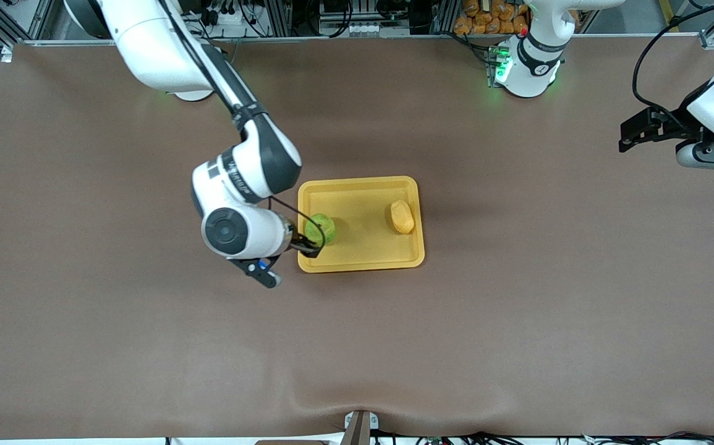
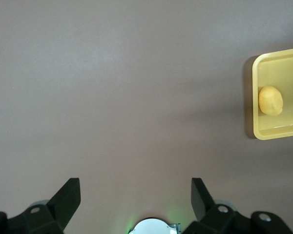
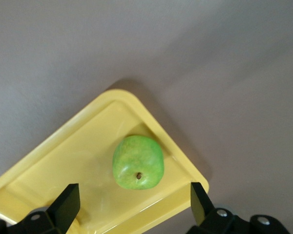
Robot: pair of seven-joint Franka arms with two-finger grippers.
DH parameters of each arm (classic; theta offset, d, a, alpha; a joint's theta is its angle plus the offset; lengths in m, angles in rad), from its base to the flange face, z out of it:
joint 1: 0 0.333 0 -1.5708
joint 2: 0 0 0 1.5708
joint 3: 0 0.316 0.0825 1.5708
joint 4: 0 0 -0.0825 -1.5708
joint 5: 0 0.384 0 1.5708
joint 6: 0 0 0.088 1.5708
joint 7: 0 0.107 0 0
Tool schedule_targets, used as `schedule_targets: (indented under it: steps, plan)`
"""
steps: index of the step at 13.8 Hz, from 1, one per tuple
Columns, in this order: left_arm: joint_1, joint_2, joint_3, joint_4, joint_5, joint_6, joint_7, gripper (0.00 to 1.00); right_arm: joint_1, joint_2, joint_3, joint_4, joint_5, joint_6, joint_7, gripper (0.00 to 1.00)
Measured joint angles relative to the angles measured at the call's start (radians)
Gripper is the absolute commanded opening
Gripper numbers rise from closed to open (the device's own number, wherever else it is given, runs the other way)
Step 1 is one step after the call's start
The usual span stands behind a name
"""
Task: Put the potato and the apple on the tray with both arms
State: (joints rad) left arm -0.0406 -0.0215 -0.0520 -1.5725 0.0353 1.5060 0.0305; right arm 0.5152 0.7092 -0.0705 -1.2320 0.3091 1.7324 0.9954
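The green apple (image 1: 320, 228) lies in the yellow-orange tray (image 1: 363, 262), at the tray's end toward the right arm. The potato (image 1: 402, 216) lies in the same tray at its end toward the left arm. My right gripper (image 1: 307, 244) moves well above the tray's rim beside the apple, open and empty. In the right wrist view the apple (image 3: 138, 162) rests stem end up on the tray (image 3: 83, 151), apart from the spread gripper (image 3: 133, 189). My left gripper (image 1: 627, 137) waits open over bare table. The left wrist view (image 2: 134, 183) shows the potato (image 2: 270, 100) on the tray (image 2: 278, 132).
The brown table cover (image 1: 146, 346) surrounds the tray on all sides. The left arm's green-lit base (image 1: 527, 68) stands at the table's back edge, with orange packets (image 1: 493, 18) past it. A clamp (image 1: 360, 426) sits at the near edge.
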Motion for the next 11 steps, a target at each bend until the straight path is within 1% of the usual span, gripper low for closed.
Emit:
schedule_targets:
  steps: [5,7,11]
  plan:
    - [0.001,0.001,-0.001,0.0,0.0,0.008,0.0,1.0,-0.119,-0.005,-0.005,0.078,0.0,-0.107,-0.009,1.0]
    - [0.001,0.002,-0.001,0.0,0.0,0.014,0.0,1.0,-0.173,-0.016,-0.005,0.1,0.0,-0.138,-0.066,1.0]
    - [0.001,0.004,-0.002,0.0,0.0,0.023,0.0,1.0,-0.263,-0.105,-0.006,0.113,-0.022,-0.199,-0.241,1.0]
